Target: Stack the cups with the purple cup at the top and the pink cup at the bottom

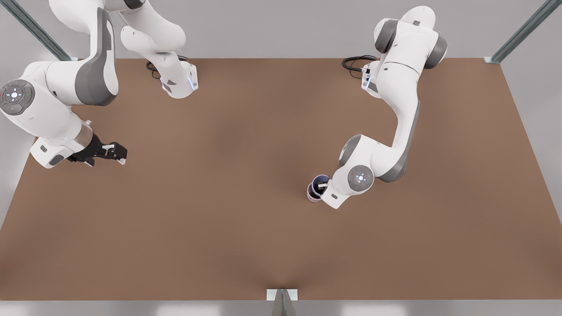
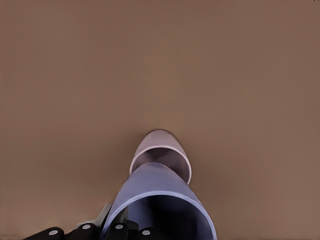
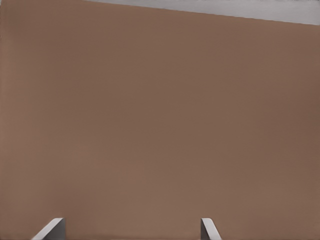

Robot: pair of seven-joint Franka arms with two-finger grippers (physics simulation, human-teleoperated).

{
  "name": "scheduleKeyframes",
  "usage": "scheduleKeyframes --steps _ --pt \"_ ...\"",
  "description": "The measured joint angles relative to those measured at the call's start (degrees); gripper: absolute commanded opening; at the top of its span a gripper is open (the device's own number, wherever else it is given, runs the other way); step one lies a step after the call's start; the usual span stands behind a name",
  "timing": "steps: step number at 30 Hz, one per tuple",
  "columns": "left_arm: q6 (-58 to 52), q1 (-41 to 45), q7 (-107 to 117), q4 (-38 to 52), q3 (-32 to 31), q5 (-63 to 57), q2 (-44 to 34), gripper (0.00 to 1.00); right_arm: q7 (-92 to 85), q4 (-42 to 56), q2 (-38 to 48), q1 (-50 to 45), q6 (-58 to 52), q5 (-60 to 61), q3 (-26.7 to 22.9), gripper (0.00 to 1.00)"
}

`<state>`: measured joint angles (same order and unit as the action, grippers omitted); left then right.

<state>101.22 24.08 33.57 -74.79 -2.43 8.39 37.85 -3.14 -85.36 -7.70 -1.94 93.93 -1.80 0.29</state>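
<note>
The purple cup [image 1: 318, 181] hangs upright, its rim pinched by my left gripper [image 1: 324, 186], which is shut on it at the front view's right. One finger [image 2: 103, 216] lies against the cup wall [image 2: 150, 192]. Directly beneath it stands the pink cup [image 1: 312, 197], its mouth [image 2: 165, 150] partly covered by the purple cup's base. How deep the purple cup sits in it I cannot tell. My right gripper [image 1: 116, 154] waits open above the table at the front view's left, with nothing between its fingertips [image 3: 52, 229].
The brown table [image 1: 228, 219] stretches wide around the cups. Both arm bases stand at its far edge [image 1: 180, 83]. A small metal bracket [image 1: 282, 295] sits at the near edge, and frame posts rise at the far corners.
</note>
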Motion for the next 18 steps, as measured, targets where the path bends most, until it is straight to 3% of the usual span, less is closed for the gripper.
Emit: scheduleKeyframes --steps 18 --pt "2.9 -0.1 4.1 0.1 -0.3 1.9 1.4 0.21 -5.6 0.1 0.0 0.0 0.7 0.2 0.0 1.00"
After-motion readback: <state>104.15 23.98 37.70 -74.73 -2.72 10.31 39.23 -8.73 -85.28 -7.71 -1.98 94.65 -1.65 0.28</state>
